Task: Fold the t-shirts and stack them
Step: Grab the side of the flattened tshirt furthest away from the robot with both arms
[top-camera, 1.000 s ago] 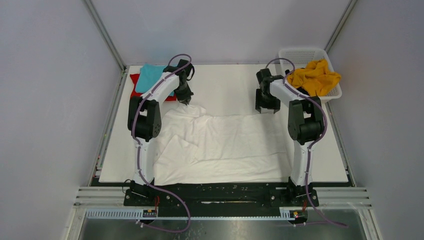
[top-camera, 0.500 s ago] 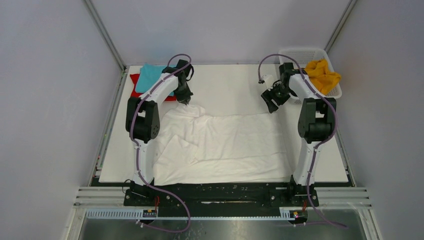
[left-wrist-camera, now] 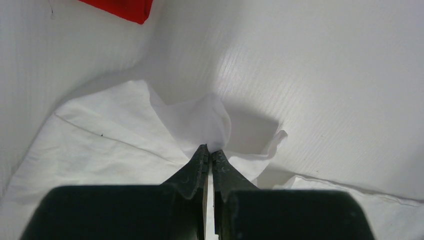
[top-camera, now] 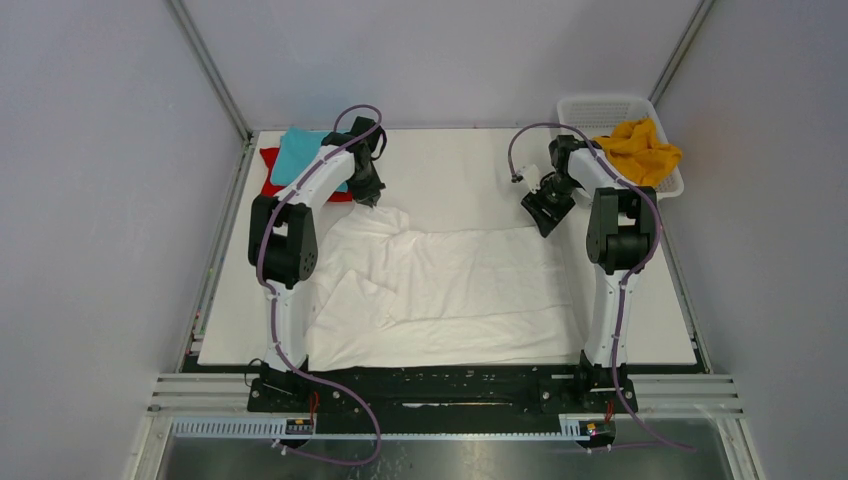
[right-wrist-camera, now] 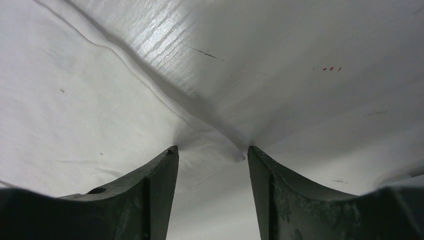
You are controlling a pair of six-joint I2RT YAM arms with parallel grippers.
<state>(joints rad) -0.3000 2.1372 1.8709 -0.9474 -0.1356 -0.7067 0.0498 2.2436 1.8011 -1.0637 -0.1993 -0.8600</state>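
A white t-shirt (top-camera: 440,285) lies spread and wrinkled across the middle of the table. My left gripper (top-camera: 372,200) is shut on its far left corner, and the pinched cloth (left-wrist-camera: 207,122) bunches up at the fingertips (left-wrist-camera: 202,155). My right gripper (top-camera: 546,222) is open, its jaws straddling the shirt's far right corner (right-wrist-camera: 220,147), fingertips (right-wrist-camera: 167,160) down on the cloth. A teal t-shirt (top-camera: 300,155) lies folded on a red t-shirt (top-camera: 275,185) at the far left; the red one shows in the left wrist view (left-wrist-camera: 122,7). A mustard-yellow t-shirt (top-camera: 640,150) sits crumpled in the basket.
A white lattice basket (top-camera: 600,108) stands at the far right corner. Grey walls enclose the table (top-camera: 450,170) on three sides. A metal rail (top-camera: 450,385) with the arm bases runs along the near edge.
My right gripper swung from above the shirt's far edge toward the basket, then came down onto the shirt's far right corner. My left gripper stayed shut on the far left corner.
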